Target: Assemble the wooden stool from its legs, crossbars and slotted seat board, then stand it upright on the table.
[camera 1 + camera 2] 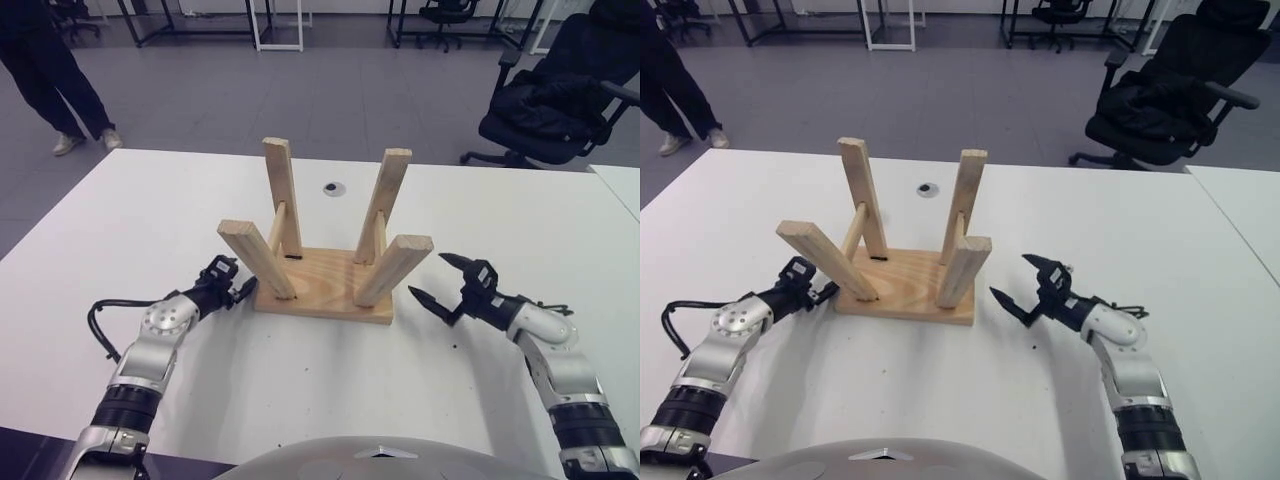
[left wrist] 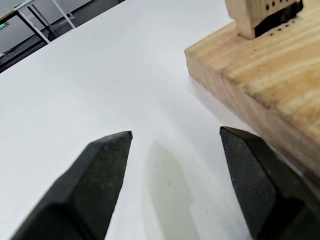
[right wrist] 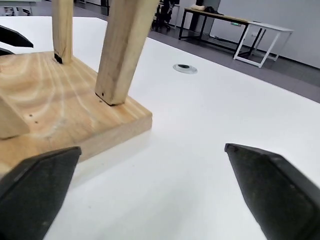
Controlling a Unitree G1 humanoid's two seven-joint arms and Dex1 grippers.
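Left eye view shows stool [image 1: 325, 288] inverted (four legs [image 1: 283, 195] up).

1. I work in an office-like lab: bare grey floor [image 1: 330, 90] spreads wide behind my white bench [image 1: 150, 210].
2. A black swivel chair [image 1: 1225, 45] (dark coat [image 1: 1145, 105] heaped on it) stands off to my right.
3. Other metal-framed desks [image 3: 235, 21] stand across the room.
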